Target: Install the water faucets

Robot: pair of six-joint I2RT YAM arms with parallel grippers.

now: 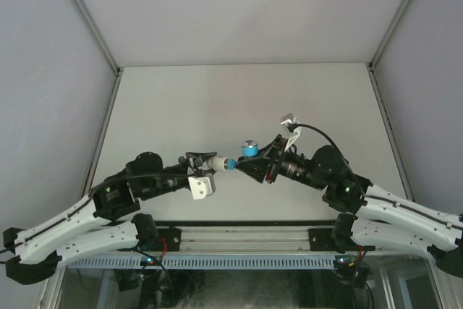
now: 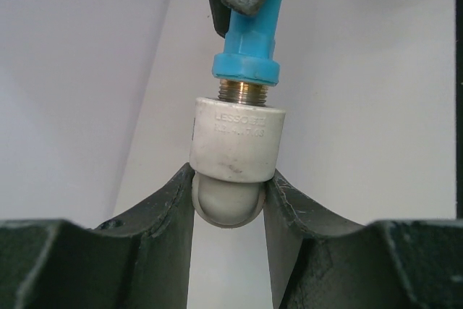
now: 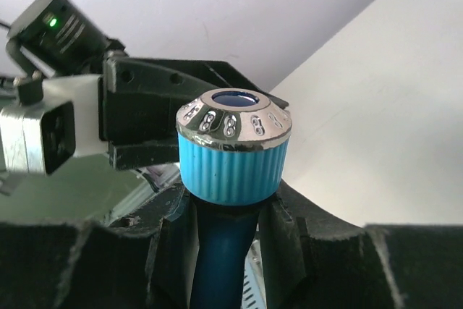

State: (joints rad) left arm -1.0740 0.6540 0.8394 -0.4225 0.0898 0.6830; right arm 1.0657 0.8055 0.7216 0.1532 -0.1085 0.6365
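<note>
The blue faucet [image 1: 248,153] hangs above the table's middle, its ribbed silver-topped handle [image 3: 233,151] upward. My right gripper [image 1: 262,161] is shut on its blue body just below the handle [image 3: 221,251]. Its brass-coloured threaded end [image 2: 246,93] sits partly inside the white-grey pipe fitting [image 2: 236,144], with a few threads showing. My left gripper [image 1: 208,162] is shut on that fitting's rounded grey end [image 2: 228,200]. In the top view the fitting [image 1: 217,163] and the faucet meet end to end between the two grippers.
The pale table [image 1: 239,99] lies under both arms, with grey walls on three sides. A white camera block [image 1: 202,187] hangs under my left wrist. A black cable and white clip [image 1: 291,127] stick up from my right wrist.
</note>
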